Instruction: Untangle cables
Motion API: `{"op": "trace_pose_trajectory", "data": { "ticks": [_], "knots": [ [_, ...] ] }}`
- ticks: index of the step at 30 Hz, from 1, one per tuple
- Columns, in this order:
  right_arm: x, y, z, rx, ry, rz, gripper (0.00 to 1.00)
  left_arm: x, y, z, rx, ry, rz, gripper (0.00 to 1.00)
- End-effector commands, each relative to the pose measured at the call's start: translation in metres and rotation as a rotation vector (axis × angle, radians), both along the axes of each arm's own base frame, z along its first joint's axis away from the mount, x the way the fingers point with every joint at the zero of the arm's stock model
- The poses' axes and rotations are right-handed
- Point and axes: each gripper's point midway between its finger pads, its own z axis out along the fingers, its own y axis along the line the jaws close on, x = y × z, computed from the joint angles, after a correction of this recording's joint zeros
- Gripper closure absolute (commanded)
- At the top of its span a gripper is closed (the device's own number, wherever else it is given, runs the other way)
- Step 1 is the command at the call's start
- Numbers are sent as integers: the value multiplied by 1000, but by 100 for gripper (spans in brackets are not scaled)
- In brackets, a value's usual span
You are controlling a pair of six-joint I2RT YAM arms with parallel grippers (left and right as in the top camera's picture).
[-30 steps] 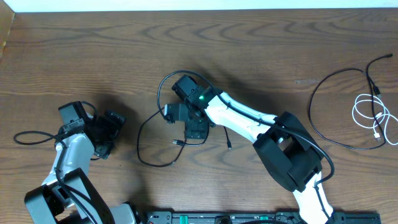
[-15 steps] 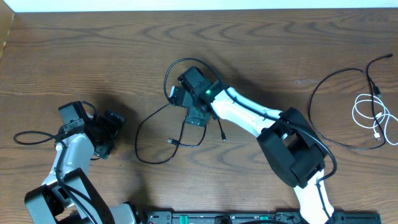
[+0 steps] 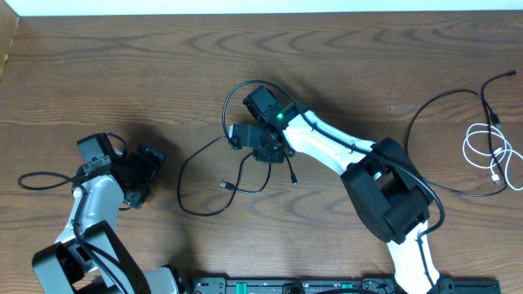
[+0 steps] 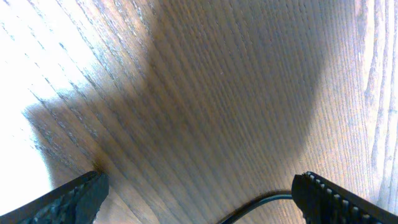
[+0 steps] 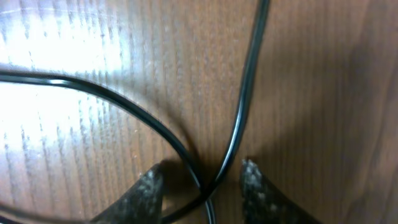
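A thin black cable [image 3: 196,208] lies looped at mid-table, and the right arm's own cable arches over my right gripper [image 3: 260,145]. In the right wrist view two strands of the thin black cable [image 5: 245,93] cross between the fingertips of the right gripper [image 5: 202,171]. The jaws stand narrowly apart, with a gap on each side of the strands. At the far right lie another black cable [image 3: 425,106] and a coiled white cable [image 3: 490,151]. My left gripper [image 3: 140,175] rests low at the left. In its wrist view the left gripper [image 4: 199,186] is wide open over bare wood.
A black cord [image 4: 261,200] curves along the wood just inside the left gripper's right finger. Another black cord [image 3: 37,178] trails left from the left arm. The right arm's elbow [image 3: 384,196] stands bulky at right of centre. The table's far edge [image 3: 261,11] runs along the top.
The right gripper has shifted right and slightly back, the arm's own cable moving with it. Its jaws have narrowed around the crossing strands. The left arm has not moved.
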Motion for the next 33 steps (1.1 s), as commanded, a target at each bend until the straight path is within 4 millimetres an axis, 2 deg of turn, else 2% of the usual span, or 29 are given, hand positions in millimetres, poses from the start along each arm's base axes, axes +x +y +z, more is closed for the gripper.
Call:
{"op": "trace_pose_trajectory", "data": {
  "ticks": [1, 2, 7, 10, 14, 16, 19, 22, 29, 30, 33],
  "knots": [
    [-16, -22, -45, -109, 67, 26, 89, -9, 4, -7, 10, 44, 25, 0],
    [-16, -23, -45, -112, 65, 24, 99, -9, 4, -7, 9, 44, 25, 0],
    [-12, -25, -45, -112, 59, 1, 99, -9, 4, -7, 10, 44, 25, 0],
    [-4, -23, -35, -92, 42, -21, 99, -9, 4, -7, 9, 44, 25, 0],
    [25, -20, -3, -17, -12, -154, 99, -9, 4, -7, 9, 44, 25, 0],
    [44, -26, 12, 14, -51, -255, 99, -9, 4, -7, 9, 44, 25, 0],
    [70, -42, 29, 58, -86, -428, 99, -9, 4, -7, 9, 44, 25, 0],
    [81, -60, 30, 64, -81, -511, 99, -9, 4, -7, 9, 44, 25, 0],
    [110, -133, 27, -21, -119, -829, 99, -9, 4, -7, 9, 44, 25, 0],
    [113, -149, 28, -34, -117, -888, 99, -9, 4, -7, 9, 44, 25, 1],
    [114, -170, 30, -53, -101, -930, 99, -9, 4, -7, 9, 44, 25, 0]
  ]
}}
